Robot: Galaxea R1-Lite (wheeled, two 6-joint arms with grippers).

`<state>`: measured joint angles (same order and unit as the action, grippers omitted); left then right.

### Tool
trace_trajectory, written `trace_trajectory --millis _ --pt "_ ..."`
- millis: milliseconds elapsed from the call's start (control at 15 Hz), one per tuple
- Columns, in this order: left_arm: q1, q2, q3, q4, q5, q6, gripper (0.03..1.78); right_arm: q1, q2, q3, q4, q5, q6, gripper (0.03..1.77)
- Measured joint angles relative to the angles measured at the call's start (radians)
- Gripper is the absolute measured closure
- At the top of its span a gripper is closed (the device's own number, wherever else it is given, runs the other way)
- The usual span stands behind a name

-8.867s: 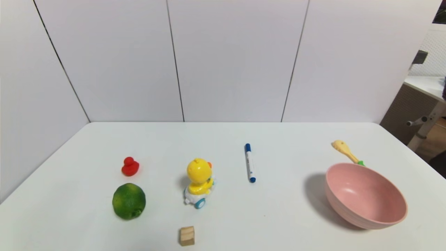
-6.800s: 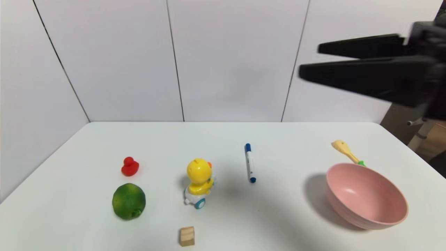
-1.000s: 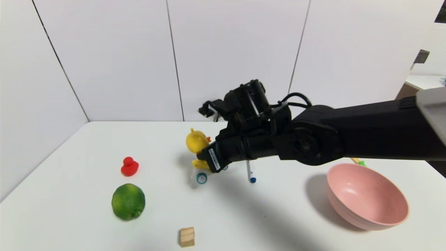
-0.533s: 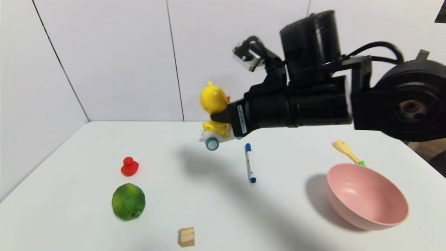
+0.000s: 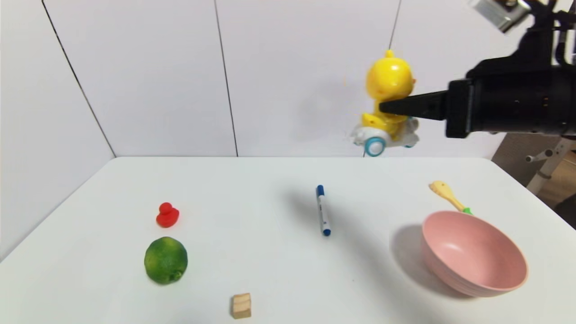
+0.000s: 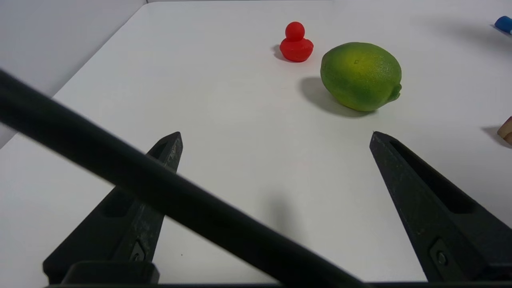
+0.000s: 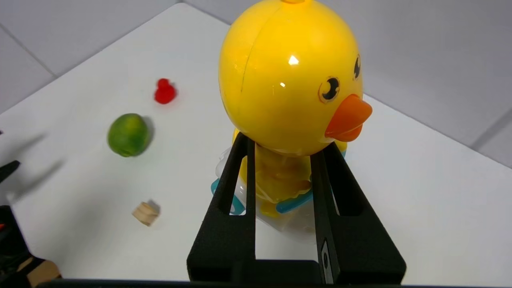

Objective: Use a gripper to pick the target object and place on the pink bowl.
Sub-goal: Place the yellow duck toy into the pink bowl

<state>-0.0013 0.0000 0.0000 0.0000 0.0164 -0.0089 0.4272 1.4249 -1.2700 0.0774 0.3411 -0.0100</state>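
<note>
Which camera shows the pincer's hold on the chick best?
The right wrist view: both fingers flank the chick just under its head, seen close. The head view shows the right pincer from the side, holding the chick high over the table. The left wrist view shows neither.

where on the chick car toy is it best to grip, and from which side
Grip the narrow body just under the big round head, coming in level from the side. The right pincer holds the chick toy that way: fingers flank the neck, so the wider head overhangs them and the car base hangs upright below, which should resist slipping.
</note>
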Motion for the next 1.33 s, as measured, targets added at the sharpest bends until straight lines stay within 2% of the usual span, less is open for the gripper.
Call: trace_trajectory --millis 133,267,667,1333 --pt "0.0 0.0 0.0 0.0 0.0 0.0 0.12 -0.097 -0.093 0.108 0.0 0.034 -0.019 1.39" --pt "0.0 0.0 0.0 0.0 0.0 0.0 0.12 -0.196 -0.17 0.203 -0.001 0.042 -0.04 1.39" --pt "-0.001 0.0 0.0 0.0 0.0 0.0 0.12 -0.37 -0.294 0.537 -0.02 0.045 -0.146 1.39" --pt "0.0 0.0 0.0 0.0 0.0 0.0 0.12 -0.422 -0.249 0.627 -0.097 0.049 -0.154 1.39"
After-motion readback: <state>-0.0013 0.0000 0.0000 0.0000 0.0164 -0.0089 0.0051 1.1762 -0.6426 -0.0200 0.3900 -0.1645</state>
